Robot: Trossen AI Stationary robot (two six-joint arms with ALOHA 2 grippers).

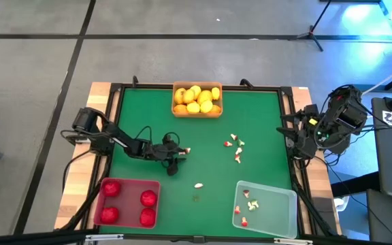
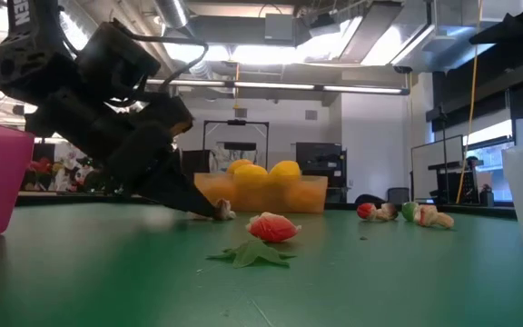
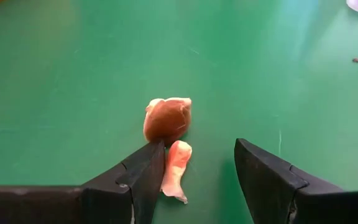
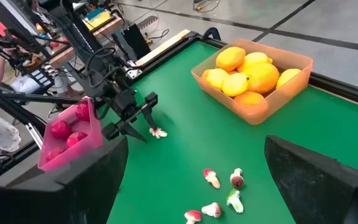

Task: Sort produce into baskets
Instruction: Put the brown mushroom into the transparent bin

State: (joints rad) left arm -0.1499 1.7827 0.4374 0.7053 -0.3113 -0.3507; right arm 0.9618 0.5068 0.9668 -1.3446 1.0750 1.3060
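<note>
Sorting nearly finished, judging by the layout on the green table (image 1: 203,136): orange-tan basket (image 1: 197,110) at the far middle heaped with yellow and orange fruits (image 1: 196,99), red basket (image 1: 127,202) at the near left holding four red round fruits (image 1: 111,188), clear basket (image 1: 267,207) at the near right with only a few whitish-and-red bits (image 1: 248,206) in it. Still loose: a cluster of mushroom-like bits (image 1: 237,146) right of centre, one lone bit (image 1: 199,184) nearer the front, and the small piece (image 3: 166,118) under the left gripper (image 3: 197,168). Step in hand, seemingly: picking up that piece. Left gripper low over the mat left of centre, fingers parted and empty, with a pale sliver (image 3: 176,168) touching the inner face of one finger and the brownish-capped piece just ahead of the tips, not yet between them. For a clean pick: advance a little so the cap sits midway between the fingers, go down almost to the mat, close gently; small and light, so likely to skid or roll if nudged by one finger first. Probable destination the clear basket, across the table to the near right; lone bit and a dark speck lying along that route, easily cleared by lifting. Right gripper (image 4: 191,180) parked off the right edge, fingers wide apart, holding nothing, out of the way.
</note>
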